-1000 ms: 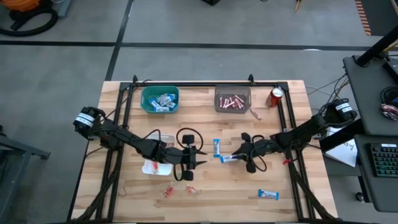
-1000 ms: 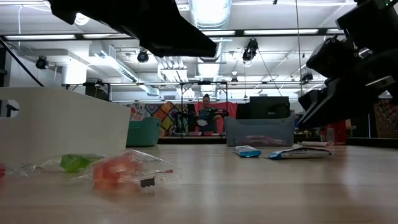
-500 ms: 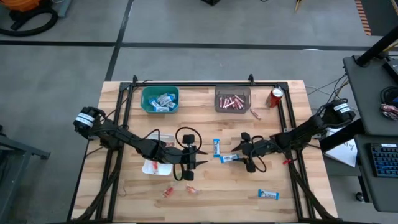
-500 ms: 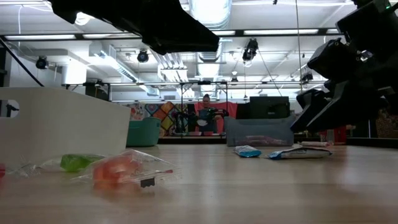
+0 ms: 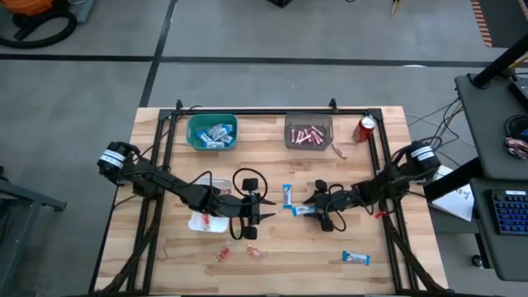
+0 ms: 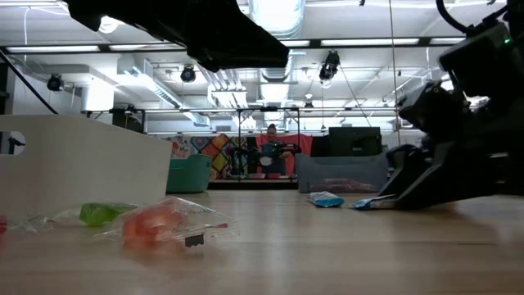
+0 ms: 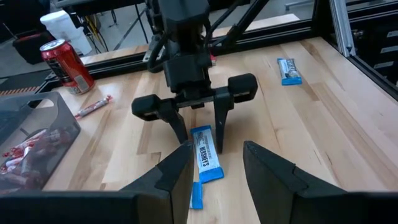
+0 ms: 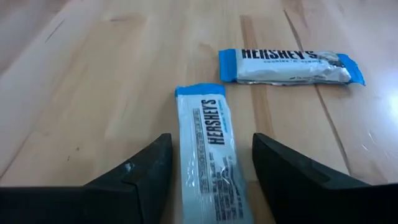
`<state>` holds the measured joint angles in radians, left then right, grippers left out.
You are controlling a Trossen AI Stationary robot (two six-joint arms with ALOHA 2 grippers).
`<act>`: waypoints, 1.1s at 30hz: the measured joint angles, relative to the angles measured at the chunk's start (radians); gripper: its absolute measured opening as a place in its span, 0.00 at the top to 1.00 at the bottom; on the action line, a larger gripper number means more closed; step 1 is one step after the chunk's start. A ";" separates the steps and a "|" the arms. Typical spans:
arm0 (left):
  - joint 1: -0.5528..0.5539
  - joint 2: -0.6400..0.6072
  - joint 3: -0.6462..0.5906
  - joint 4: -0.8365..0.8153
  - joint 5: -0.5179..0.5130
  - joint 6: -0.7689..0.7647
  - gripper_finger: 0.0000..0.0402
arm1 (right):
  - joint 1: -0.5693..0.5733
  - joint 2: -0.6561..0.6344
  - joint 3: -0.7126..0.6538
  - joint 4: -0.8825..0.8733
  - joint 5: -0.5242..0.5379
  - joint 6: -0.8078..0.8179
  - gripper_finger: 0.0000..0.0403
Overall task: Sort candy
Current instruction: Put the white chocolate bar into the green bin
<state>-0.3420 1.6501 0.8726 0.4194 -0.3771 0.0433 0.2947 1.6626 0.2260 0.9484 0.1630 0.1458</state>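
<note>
The wood table [image 5: 272,247] stands on a grey concrete floor [image 5: 247,37] crossed by dark lines. Right of the table is a dark desk [image 5: 495,124] with a keyboard [image 5: 507,213]. Beyond the table's far edge, a long hall opens under bright ceiling strip lights [image 6: 385,41] and a round duct [image 6: 277,16], with a person [image 6: 271,147] seated before colourful panels [image 6: 217,152].

Bare wood flanks the bar [image 8: 210,155] between the right tool's [image 8: 211,177] fingers; second bar [image 8: 291,66] ahead.
</note>
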 joint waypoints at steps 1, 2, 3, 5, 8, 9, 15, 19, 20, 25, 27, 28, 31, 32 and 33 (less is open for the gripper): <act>0.000 0.000 0.000 0.000 0.000 0.000 0.69 | 0.000 0.018 0.000 0.019 0.003 0.003 0.47; 0.000 0.000 0.000 0.000 0.000 0.000 0.69 | 0.000 0.037 0.000 0.035 0.004 0.004 0.47; 0.000 0.000 0.000 0.000 0.000 0.000 0.69 | 0.000 0.053 0.000 0.051 0.005 0.004 0.47; 0.000 0.000 0.000 0.000 0.000 0.000 0.69 | 0.000 0.077 0.000 0.073 0.006 0.004 0.49; 0.000 0.000 0.000 0.005 0.000 0.000 0.69 | 0.000 0.096 0.000 0.090 0.005 0.003 0.56; 0.000 0.000 0.000 0.008 0.000 0.000 0.69 | -0.001 0.099 0.000 0.094 0.003 0.002 0.59; 0.000 0.000 0.000 0.010 0.000 0.000 0.69 | -0.001 0.090 0.001 0.095 -0.010 -0.007 0.77; 0.000 -0.017 0.000 -0.010 -0.005 0.000 0.69 | -0.002 0.083 0.000 0.113 -0.033 -0.008 0.79; -0.001 -0.037 0.000 -0.030 -0.005 0.001 0.69 | -0.002 0.079 0.000 0.114 -0.035 -0.006 0.78; -0.010 -0.194 0.009 -0.168 -0.007 -0.001 0.69 | 0.000 0.053 -0.001 0.136 -0.056 0.004 0.76; -0.015 -0.266 0.011 -0.228 -0.008 -0.010 0.69 | 0.000 0.027 0.013 0.142 -0.058 -0.001 0.77; -0.017 -0.303 0.011 -0.244 -0.009 -0.018 0.69 | 0.000 0.012 0.026 0.149 -0.053 -0.007 0.77; -0.023 -0.409 0.011 -0.300 -0.043 -0.039 0.69 | -0.016 -0.025 0.074 0.136 -0.051 -0.040 0.78; -0.024 -0.441 0.010 -0.329 -0.061 -0.045 0.69 | -0.023 -0.037 0.098 0.120 -0.057 -0.055 0.78; -0.025 -0.468 0.010 -0.358 -0.085 -0.048 0.69 | -0.035 -0.049 0.126 0.090 -0.070 -0.067 0.78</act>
<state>-0.3674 1.1819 0.8822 0.0611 -0.4617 -0.0048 0.2599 1.6136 0.3521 1.0380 0.0931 0.0792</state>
